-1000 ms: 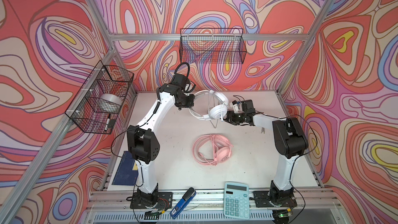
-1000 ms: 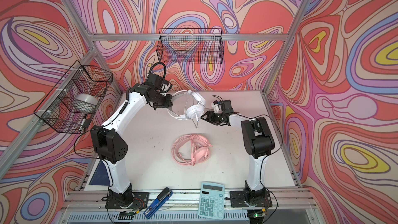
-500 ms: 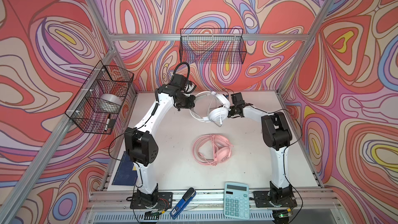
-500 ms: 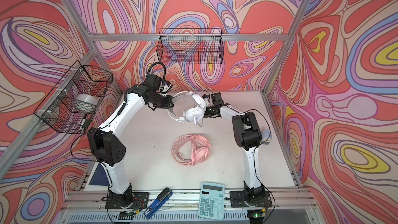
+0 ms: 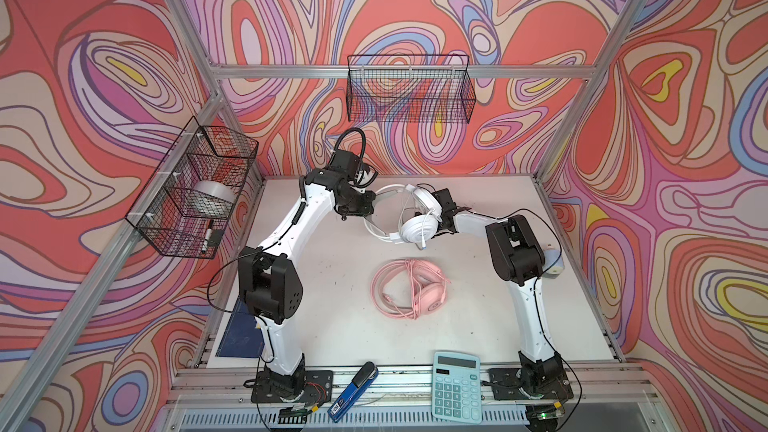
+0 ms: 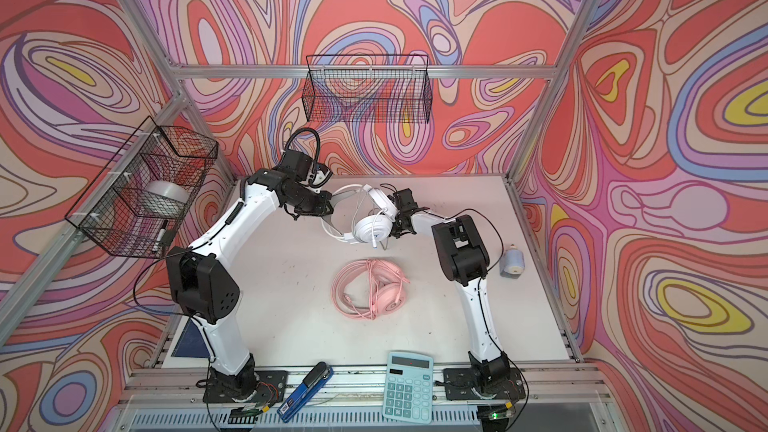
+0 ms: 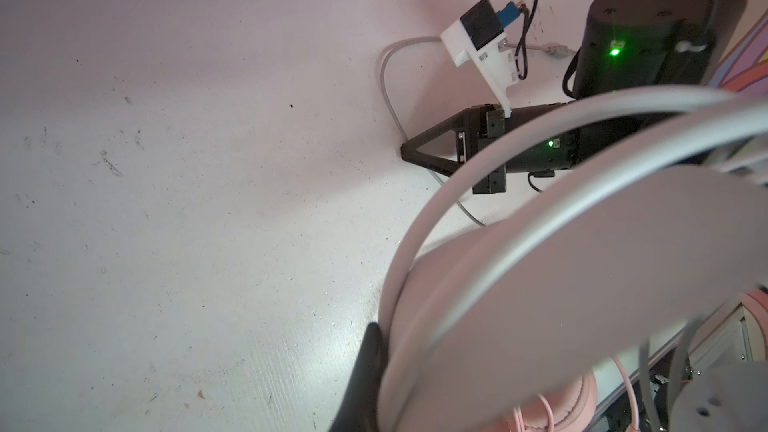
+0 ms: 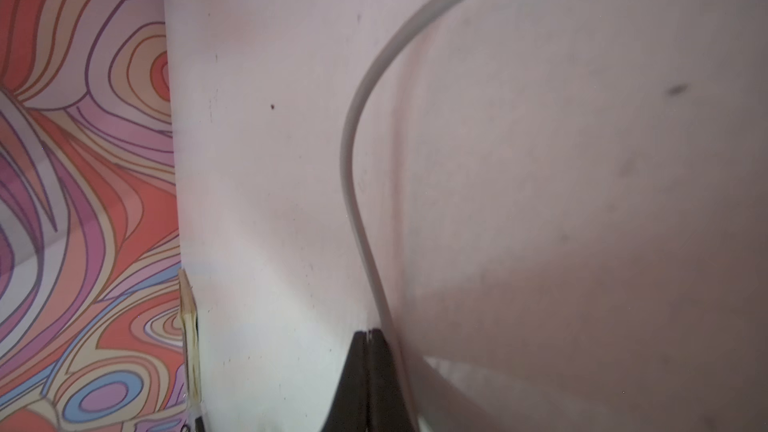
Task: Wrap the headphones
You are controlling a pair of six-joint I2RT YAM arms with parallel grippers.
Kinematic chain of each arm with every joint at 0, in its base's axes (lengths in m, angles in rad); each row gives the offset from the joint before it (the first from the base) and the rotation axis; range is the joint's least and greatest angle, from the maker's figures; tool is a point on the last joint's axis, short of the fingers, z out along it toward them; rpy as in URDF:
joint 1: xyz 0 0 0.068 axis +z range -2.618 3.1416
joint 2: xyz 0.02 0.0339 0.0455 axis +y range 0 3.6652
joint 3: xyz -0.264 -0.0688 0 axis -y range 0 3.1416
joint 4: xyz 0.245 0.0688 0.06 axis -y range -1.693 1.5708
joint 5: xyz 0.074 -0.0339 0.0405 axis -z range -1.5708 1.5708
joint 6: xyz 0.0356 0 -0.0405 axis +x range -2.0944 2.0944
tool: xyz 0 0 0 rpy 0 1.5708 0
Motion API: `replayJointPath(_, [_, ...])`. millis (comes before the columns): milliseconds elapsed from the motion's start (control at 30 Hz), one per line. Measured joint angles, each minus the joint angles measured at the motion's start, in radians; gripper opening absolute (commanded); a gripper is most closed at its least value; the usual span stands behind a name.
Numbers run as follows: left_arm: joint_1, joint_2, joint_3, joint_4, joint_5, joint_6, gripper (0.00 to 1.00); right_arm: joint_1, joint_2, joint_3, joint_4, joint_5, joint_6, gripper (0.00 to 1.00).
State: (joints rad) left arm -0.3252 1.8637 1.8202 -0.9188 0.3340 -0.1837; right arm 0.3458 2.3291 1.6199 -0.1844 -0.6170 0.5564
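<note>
Hanging from the left claw [image 5: 374,205], clamped on its stiff headband [image 7: 582,268], the white headset [image 5: 419,228] looks light. Its limp grey cord [image 8: 353,184] runs beside the closed tips of the right claw [image 8: 368,340] — pinched or not, unclear.

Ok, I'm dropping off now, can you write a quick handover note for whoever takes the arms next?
Left gripper: shut on the headband of the white headset, holding it raised above the table.
Right gripper: shut, right beside the grey cord; whether it pinches the cord cannot be told.
Pink headset: lying mid-table with its cord looped around it; looks done.
Left to do: finish winding the grey cord, part of which lies loose on the table, then set the white headset down.
</note>
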Motion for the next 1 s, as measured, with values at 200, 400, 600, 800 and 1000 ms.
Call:
replayJointPath(200, [0.013, -0.008, -0.025, 0.019, -0.006, -0.005, 0.0, -0.026, -0.118, -0.154, 0.038, 0.203, 0.066, 0.0])
replayJointPath(400, [0.021, -0.008, -0.034, 0.032, -0.017, -0.01, 0.0, -0.11, -0.316, -0.425, 0.099, 0.423, 0.153, 0.0])
replayJointPath(600, [0.021, -0.002, -0.039, 0.049, -0.021, -0.018, 0.0, -0.127, -0.508, -0.668, 0.115, 0.627, 0.241, 0.0])
replayJointPath(800, [0.025, 0.021, -0.04, 0.061, -0.022, -0.03, 0.0, -0.122, -0.681, -0.872, 0.183, 0.664, 0.267, 0.09])
replayJointPath(1000, [0.033, 0.065, -0.022, 0.066, -0.029, -0.042, 0.0, -0.121, -0.713, -0.79, 0.171, 0.554, -0.016, 0.27])
